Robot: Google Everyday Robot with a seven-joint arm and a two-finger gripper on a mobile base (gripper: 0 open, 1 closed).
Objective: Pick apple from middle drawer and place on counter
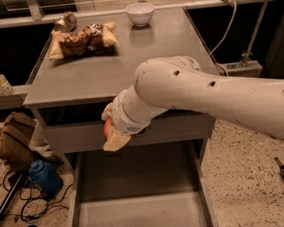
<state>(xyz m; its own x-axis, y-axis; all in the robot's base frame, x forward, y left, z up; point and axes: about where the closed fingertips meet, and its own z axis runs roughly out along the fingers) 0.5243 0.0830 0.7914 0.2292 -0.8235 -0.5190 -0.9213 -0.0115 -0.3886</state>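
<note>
Speckled stone floor (237, 161) runs along both sides of a grey drawer cabinet. At far left a small water bottle (1, 81) stands on a low ledge. Below it a brown bag (15, 140) slumps on the floor beside a blue bottle (45, 177), with black cables (28, 209) nearby. The counter (128, 74) carries a crumpled snack bag (82, 39) at its back left and a white bowl (140, 12) at the back, near the middle.

Just below the counter's front edge, left of centre, the gripper (111, 131) hangs in front of the closed upper drawer front (74, 139). Its cream fingers (116, 141) are clamped around the apple (106, 129), of which only a red-orange sliver shows. The apple is held in the air, above the middle drawer (142, 216), which is pulled out with its grey floor bare. The thick white arm (220, 95) reaches in from the right edge. A white cable (224, 27) droops off the counter's back right corner.
</note>
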